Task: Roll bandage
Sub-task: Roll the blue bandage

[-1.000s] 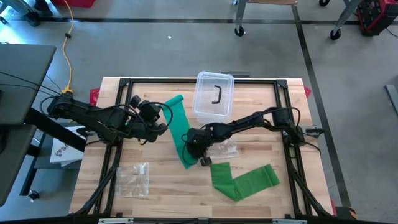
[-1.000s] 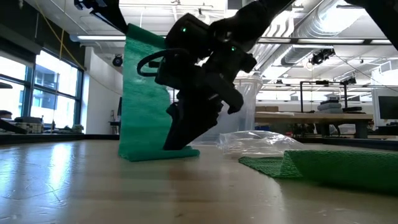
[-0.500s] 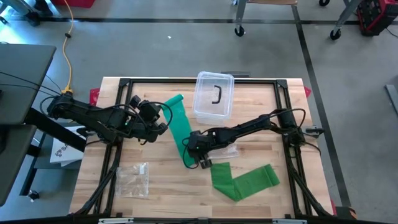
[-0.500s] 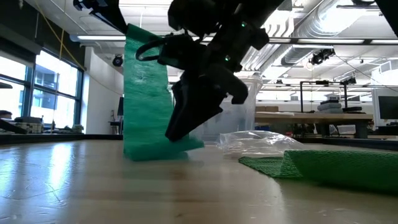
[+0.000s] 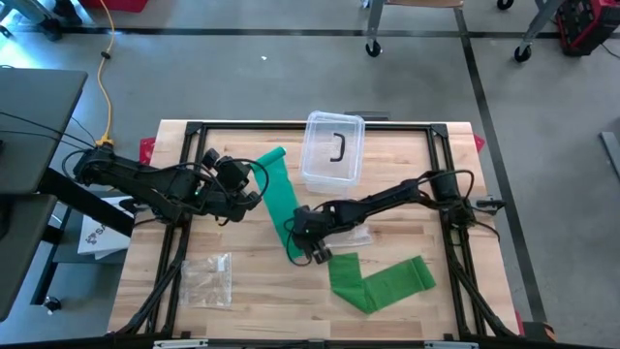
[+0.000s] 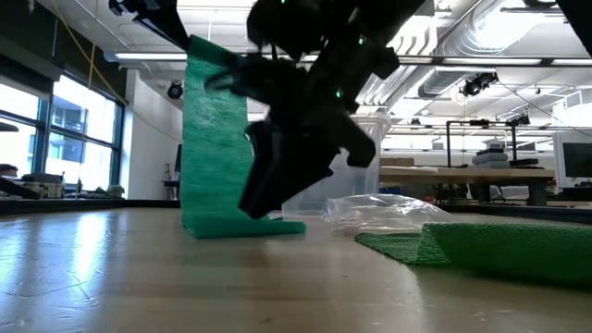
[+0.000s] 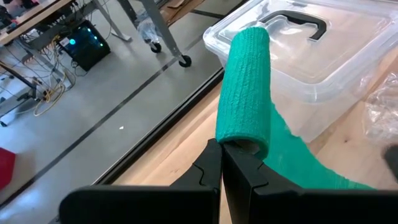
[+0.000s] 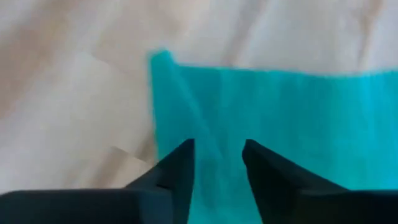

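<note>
Since a second ago: right gripper [image 5: 308, 244] shifted slightly off the strip's lower end, fingers now parted, holding nothing. Left gripper [image 5: 254, 195] unchanged, pinched shut on green bandage [image 5: 279, 200], rolled end lifted. Strip running diagonally from clear lidded box [image 5: 332, 147] toward table [image 5: 242, 291] centre. Open wood near front edge; second green bandage [image 5: 381, 281] front right.

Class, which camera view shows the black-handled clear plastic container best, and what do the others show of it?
The high view: the clear plastic container shows whole from above, handle included, at the table's far edge. The left wrist view shows most of its lid, with the handle, and some of its sides behind the green bandage. The low view shows only a sliver behind the arm; the right wrist view shows none.
</note>
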Motion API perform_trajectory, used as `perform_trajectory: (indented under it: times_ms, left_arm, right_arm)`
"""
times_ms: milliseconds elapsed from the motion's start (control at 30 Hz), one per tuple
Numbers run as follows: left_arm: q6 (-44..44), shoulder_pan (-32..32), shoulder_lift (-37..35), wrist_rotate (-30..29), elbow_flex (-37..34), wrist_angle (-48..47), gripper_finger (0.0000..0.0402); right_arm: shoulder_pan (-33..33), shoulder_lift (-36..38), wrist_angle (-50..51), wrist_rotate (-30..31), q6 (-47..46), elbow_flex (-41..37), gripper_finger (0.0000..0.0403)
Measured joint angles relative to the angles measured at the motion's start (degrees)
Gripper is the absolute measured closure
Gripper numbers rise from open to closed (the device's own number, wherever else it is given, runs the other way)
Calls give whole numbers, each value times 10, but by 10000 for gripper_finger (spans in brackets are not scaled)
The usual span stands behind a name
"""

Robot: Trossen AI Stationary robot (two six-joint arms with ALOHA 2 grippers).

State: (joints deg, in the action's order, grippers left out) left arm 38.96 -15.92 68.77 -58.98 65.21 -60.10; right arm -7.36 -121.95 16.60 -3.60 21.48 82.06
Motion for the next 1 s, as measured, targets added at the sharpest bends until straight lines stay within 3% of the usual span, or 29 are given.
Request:
perform_trajectory:
  times_ms: [233,367,500,767,1000]
  left_arm:
    - [0,-3,0,0,0,0,401]
    - [0,-3,0,0,0,0,401]
    - [0,-3,0,0,0,0,401]
    - [0,-3,0,0,0,0,401]
    - [0,-3,0,0,0,0,401]
  right_arm:
    - [1,0,41,-1,-4,0,362]
    - [-1,0,46,1,-4,0,380]
    - [-1,3,47,6,-5,0,370]
    - [-2,6,89,15,-20,25,296]
    - [3,-2,114,25,-35,23,313]
